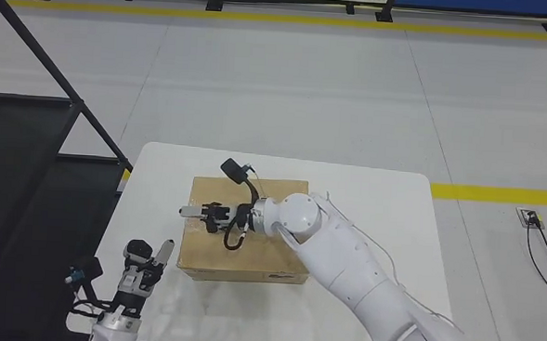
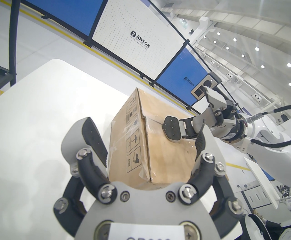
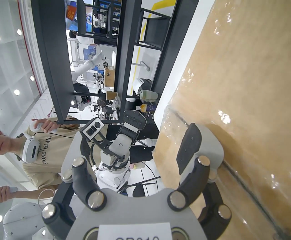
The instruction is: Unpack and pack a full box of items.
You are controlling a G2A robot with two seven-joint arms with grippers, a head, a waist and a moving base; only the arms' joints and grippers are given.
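A shut cardboard box (image 1: 251, 248), sealed with clear tape along its top seam, stands in the middle of the white table (image 1: 365, 203). My right gripper (image 1: 197, 210) hovers open over the box's top near its left edge. In the right wrist view one fingertip pad (image 3: 193, 145) lies against the taped box top (image 3: 238, 79) beside the seam. My left gripper (image 1: 150, 257) is at the table's front left corner, open and holding nothing. In the left wrist view the left gripper (image 2: 147, 145) faces the box's near corner (image 2: 134, 136), with the right gripper (image 2: 175, 131) on top beyond.
A black metal rack (image 1: 32, 158) stands just left of the table. The table's left edge and front edge lie close to my left gripper. Bare tabletop (image 2: 45, 102) lies left of the box and also to its right (image 1: 373, 232).
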